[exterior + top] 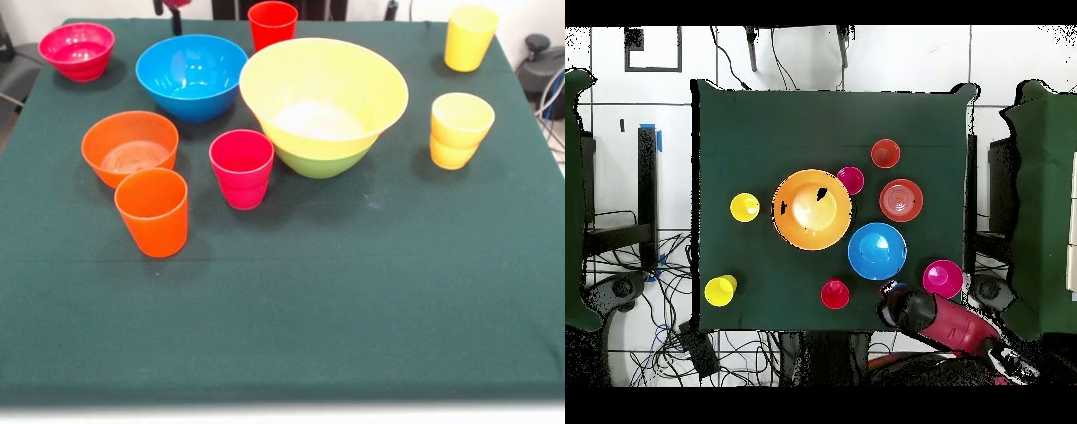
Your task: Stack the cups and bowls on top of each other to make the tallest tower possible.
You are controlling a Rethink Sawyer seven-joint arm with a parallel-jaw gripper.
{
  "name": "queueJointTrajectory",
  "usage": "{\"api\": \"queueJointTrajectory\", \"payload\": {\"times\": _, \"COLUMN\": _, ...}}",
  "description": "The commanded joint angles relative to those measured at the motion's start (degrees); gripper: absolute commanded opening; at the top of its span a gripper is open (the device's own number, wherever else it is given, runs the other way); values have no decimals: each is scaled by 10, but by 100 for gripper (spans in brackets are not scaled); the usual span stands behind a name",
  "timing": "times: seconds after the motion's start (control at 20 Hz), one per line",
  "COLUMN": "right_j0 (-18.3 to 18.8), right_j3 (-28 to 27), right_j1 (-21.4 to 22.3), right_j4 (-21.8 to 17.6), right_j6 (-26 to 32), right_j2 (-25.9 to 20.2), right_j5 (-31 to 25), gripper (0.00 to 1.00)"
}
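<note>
The tower is the very large yellow bowl (323, 93) (812, 209) resting in the green bowl (322, 162) at mid-table. The blue bowl (192, 75) (877, 250), the magenta bowl (78, 50) (942, 278) and the orange bowl (130, 146) (901, 200) stand apart on the cloth. Single cups stand upright: orange (153, 212) (885, 153), magenta (241, 168) (850, 180), red (272, 24) (835, 294) and yellow (470, 37) (720, 290). Another yellow cup (459, 130) (745, 207) stands single, with a ridge round it. My gripper (174, 5) (893, 298) is drawn back at the robot's edge, between the red cup and the magenta bowl, holding nothing visible.
A dark green cloth (353, 300) covers the table. The strip of it far from the robot holds nothing. Cables and stands lie on the floor around the table (665, 270).
</note>
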State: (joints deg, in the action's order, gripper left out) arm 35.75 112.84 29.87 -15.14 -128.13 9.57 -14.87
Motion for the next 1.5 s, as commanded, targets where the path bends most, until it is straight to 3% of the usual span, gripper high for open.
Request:
{"api": "queueJointTrajectory", "payload": {"times": 0.05, "right_j0": -26, "right_j3": -48, "right_j1": 48, "right_j4": 42, "right_j6": -21, "right_j2": -59, "right_j5": -107, "gripper": 100}}
{"api": "queueJointTrajectory", "payload": {"times": 0.9, "right_j0": -63, "right_j3": -72, "right_j1": 26, "right_j4": 65, "right_j6": -46, "right_j2": -63, "right_j5": -92, "gripper": 100}}
{"api": "queueJointTrajectory", "payload": {"times": 1.5, "right_j0": -92, "right_j3": -98, "right_j1": 34, "right_j4": 89, "right_j6": -38, "right_j2": -56, "right_j5": -156, "gripper": 100}}
